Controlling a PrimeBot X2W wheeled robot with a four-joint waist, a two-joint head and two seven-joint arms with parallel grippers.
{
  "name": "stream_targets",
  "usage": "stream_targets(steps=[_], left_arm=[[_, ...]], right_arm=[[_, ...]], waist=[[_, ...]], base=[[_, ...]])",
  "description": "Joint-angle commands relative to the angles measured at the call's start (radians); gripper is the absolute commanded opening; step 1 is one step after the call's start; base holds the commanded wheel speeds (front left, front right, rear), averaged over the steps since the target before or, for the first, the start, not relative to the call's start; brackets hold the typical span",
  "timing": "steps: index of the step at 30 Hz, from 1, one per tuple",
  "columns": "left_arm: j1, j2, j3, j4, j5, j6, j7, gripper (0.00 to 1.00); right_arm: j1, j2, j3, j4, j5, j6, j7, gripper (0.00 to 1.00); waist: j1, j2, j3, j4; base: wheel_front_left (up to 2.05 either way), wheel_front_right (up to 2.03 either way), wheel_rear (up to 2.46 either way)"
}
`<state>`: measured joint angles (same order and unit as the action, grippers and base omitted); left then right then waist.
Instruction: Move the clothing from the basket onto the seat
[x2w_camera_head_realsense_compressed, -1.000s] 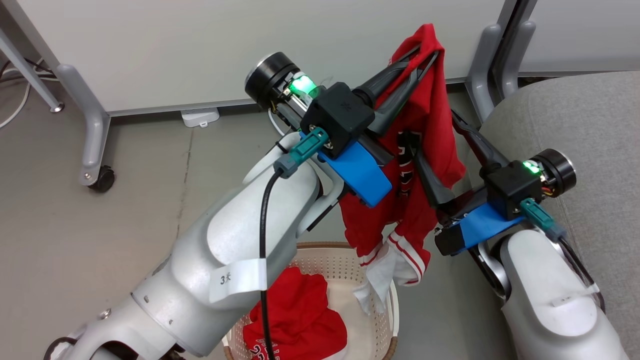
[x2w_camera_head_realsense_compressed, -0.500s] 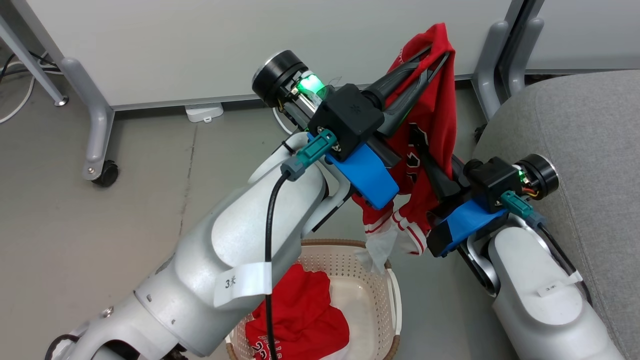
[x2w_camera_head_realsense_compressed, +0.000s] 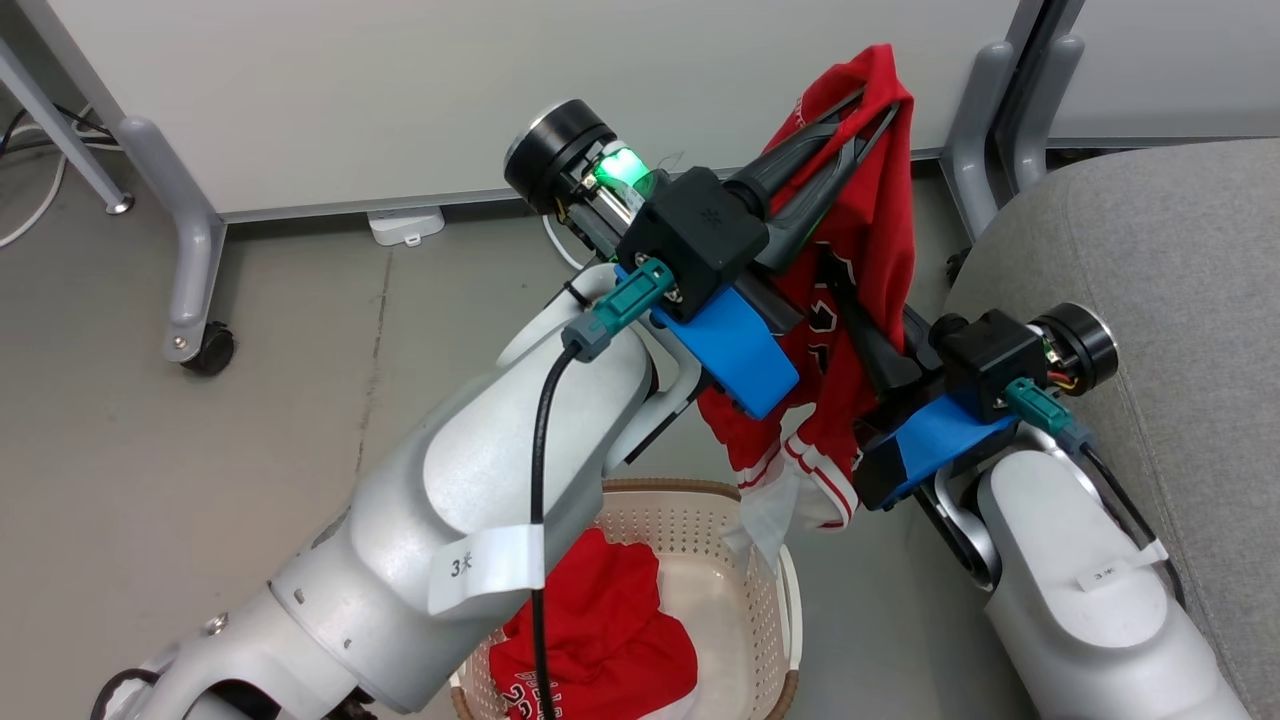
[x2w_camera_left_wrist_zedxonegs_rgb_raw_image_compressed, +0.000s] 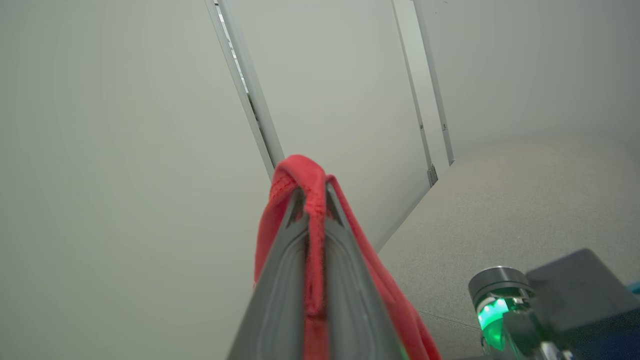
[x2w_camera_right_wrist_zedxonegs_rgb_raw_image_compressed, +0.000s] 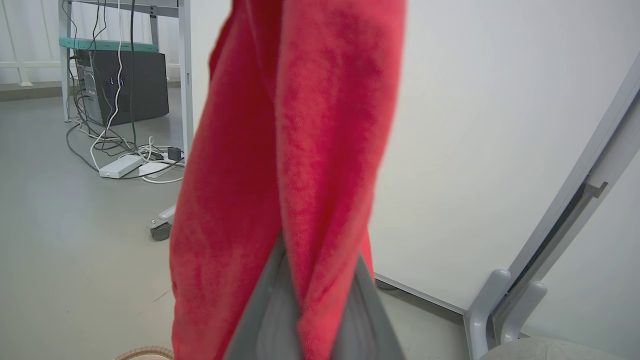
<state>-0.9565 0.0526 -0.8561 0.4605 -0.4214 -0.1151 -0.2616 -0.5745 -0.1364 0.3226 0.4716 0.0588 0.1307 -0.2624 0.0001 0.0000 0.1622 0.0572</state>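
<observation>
At the bottom middle of the head view stands the basket (x2w_camera_head_realsense_compressed: 700, 535), cream with a brown rim and many small holes. In its left part lies one crumpled red garment (x2w_camera_head_realsense_compressed: 600, 630) with some print at its lower edge that I cannot read. The right part of the basket's bottom is bare.

Just above the basket's far rim, in the middle of the frame, the striped and white-lined end of the hanging garment (x2w_camera_head_realsense_compressed: 880, 230) dangles. Whether it touches the rim I cannot tell.

A little higher, right of centre, the right fingers (x2w_camera_head_realsense_compressed: 835, 290) are closed on the middle of this garment. In the right wrist view the red cloth is squeezed between them (x2w_camera_right_wrist_zedxonegs_rgb_raw_image_compressed: 320, 280) and falls over them in thick folds.

Higher again, at the upper middle, the left fingers (x2w_camera_head_realsense_compressed: 868, 103) are closed on the garment's top edge. The left wrist view shows a stitched hem folded over their tips (x2w_camera_left_wrist_zedxonegs_rgb_raw_image_compressed: 314, 192).

The cloth looks light, soft and fully limp, not fragile. I think it will sag, swing and perhaps slide out of a thin pinch. A hem or a trimmed edge is thicker, so it seems the safer place to hold. Two holds well apart should stop it from bunching.

At the right side of the frame the grey seat (x2w_camera_head_realsense_compressed: 1150, 230) lies near, with no clothing on the part I can see. Farthest, across the top, stands a white panel (x2w_camera_head_realsense_compressed: 400, 100) on grey legs.
</observation>
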Motion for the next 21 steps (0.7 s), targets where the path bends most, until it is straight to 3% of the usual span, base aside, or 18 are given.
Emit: stream_targets(steps=[1,8,9,10,11,21], left_arm=[[-0.006,-0.001,0.002,0.001,0.0,0.004,-0.005,0.0],[-0.003,-0.001,0.002,0.008,0.003,0.002,-0.005,0.0],[-0.001,-0.001,0.005,0.007,0.002,0.007,-0.005,0.21],[-0.001,-0.001,0.005,0.007,0.002,0.007,-0.005,0.21],[0.002,-0.001,0.004,0.013,-0.003,0.006,-0.004,1.0],[0.004,-0.001,-0.01,0.031,-0.008,0.008,-0.005,1.0]], right_arm=[[-0.006,-0.005,0.002,-0.007,0.008,0.0,-0.004,0.0],[-0.003,-0.007,0.003,-0.012,0.014,0.0,-0.004,0.0],[-0.002,-0.007,0.002,-0.013,0.015,0.0,-0.004,0.0],[-0.002,-0.007,0.002,-0.013,0.015,0.0,-0.004,0.0],[-0.001,-0.007,0.002,-0.014,0.015,0.0,-0.004,0.0],[0.022,0.001,-0.017,-0.026,0.029,0.0,-0.004,0.0]], waist=[[-0.0001,0.0,0.0,0.0],[-0.0001,0.0,0.002,0.002],[-0.0001,0.0,0.002,0.002],[-0.0001,0.0,0.002,0.002],[-0.0001,0.0,0.002,0.002],[-0.0001,0.0,0.002,-0.002]], base=[[0.0,0.0,0.0],[0.0,0.0,0.0],[0.0,0.0,0.0],[0.0,0.0,0.0],[0.0,0.0,0.0],[0.0,0.0,0.0]])
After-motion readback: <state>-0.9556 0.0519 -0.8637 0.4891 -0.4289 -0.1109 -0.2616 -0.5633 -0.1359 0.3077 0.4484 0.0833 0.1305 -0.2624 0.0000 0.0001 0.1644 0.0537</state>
